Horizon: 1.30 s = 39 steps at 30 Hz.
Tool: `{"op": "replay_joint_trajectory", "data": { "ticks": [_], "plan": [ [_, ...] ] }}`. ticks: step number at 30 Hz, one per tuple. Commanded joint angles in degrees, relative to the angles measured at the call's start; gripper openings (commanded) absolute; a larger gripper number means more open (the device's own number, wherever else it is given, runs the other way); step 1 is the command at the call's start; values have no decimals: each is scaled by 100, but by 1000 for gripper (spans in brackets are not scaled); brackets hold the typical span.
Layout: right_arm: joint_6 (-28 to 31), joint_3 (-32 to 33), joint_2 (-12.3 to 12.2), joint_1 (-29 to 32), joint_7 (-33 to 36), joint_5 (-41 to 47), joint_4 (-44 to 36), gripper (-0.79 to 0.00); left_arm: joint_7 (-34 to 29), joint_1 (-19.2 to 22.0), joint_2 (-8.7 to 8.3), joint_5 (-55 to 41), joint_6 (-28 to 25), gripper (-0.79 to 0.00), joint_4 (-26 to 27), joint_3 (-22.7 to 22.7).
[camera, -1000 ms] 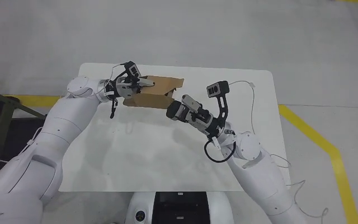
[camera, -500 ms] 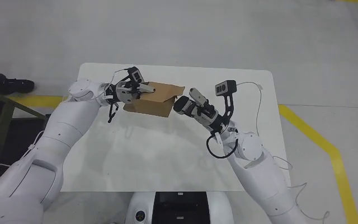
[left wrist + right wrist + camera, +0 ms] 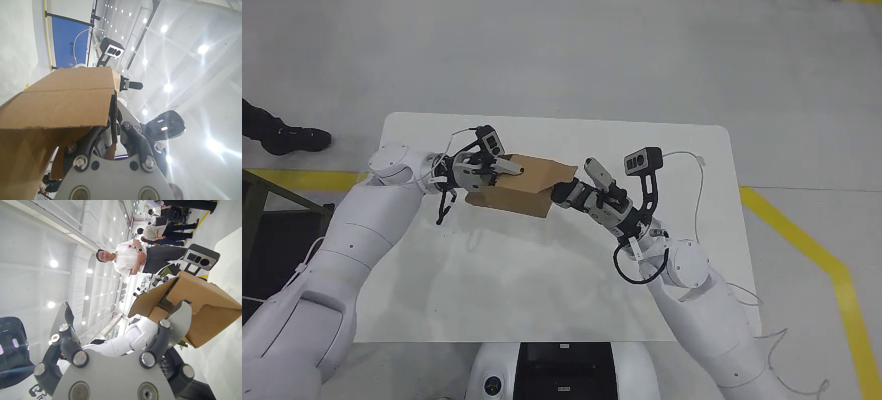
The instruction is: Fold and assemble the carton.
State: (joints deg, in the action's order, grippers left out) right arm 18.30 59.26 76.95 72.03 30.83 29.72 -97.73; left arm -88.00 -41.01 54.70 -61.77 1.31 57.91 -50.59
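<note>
Left fingers (image 3: 504, 169) clamping carton (image 3: 525, 183), right fingers (image 3: 180, 313) spread alongside

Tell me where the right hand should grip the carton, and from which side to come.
Grip the loose flap at the carton's open end, the end facing the right hand. Come in from that open end, one finger inside the flap and one outside: it juts out as a thin free edge, while the left hand holds the opposite end.

carton (image 3: 520, 183) | brown cardboard, partly folded; end flaps open | tilted, held above table's far half
</note>
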Motion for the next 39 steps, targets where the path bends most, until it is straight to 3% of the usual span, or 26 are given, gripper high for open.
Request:
{"op": "replay_joint_trajectory", "data": {
  "ticks": [1,18,39],
  "plan": [
    [-13,-41,10,-8,99,128,18,0,0,-29,2,38,18,-785,29,-32],
    [-138,-183,77,-128,419,607,175,0,0,-131,10,191,145,-785,204,-149],
    [39,173,58,127,140,516,-13,0,0,-110,-26,-126,472,-785,80,-131]
  ]
}}
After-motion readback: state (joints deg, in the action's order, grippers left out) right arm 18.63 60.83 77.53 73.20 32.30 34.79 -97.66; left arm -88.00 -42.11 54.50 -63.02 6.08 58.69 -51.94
